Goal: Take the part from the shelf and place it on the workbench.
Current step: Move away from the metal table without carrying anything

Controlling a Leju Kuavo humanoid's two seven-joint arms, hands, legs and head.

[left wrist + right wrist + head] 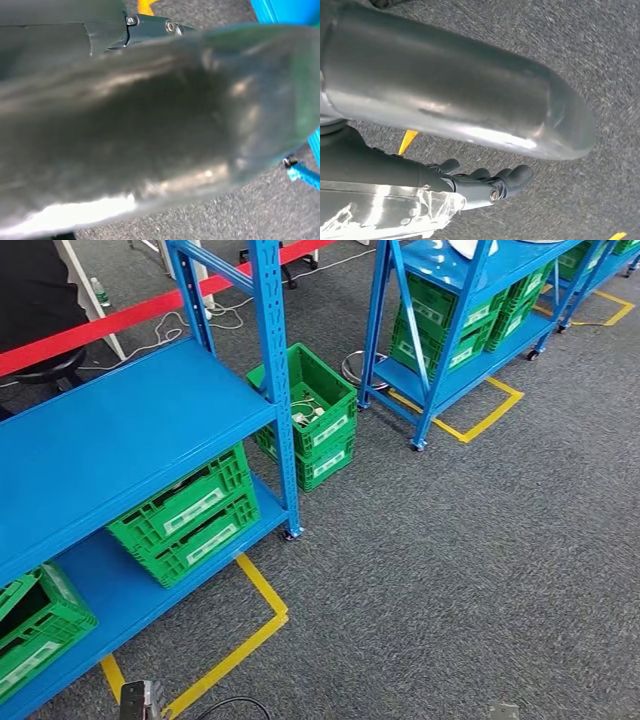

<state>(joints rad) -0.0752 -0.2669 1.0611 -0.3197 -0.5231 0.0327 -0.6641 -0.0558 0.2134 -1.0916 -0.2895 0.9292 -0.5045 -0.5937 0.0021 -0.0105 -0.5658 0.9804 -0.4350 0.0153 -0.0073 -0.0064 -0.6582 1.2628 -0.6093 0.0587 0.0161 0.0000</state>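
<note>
The near blue shelf (pixel 113 430) has a bare top board on the left of the head view. Two stacked green crates (pixel 189 515) and another green crate (pixel 34 630) sit on its lower board. A green crate (pixel 313 415) on the floor beside its post holds small white items (pixel 303 412). No single part stands out. My left hand (pixel 151 125) hangs by the shelf's foot, its blurred grey thumb close to the lens and a dark finger (pixel 151 25) stretched out, holding nothing. My right hand (pixel 471 105) hangs over the carpet with its fingers (pixel 497 182) extended and empty.
A second blue shelf (pixel 460 300) with green crates (pixel 441 325) stands at the back right, inside yellow floor tape (pixel 483 420). Yellow tape (pixel 249 640) also marks the near shelf's corner. Grey carpet (pixel 468 560) spreads to the right. A red barrier bar (pixel 113 322) runs behind.
</note>
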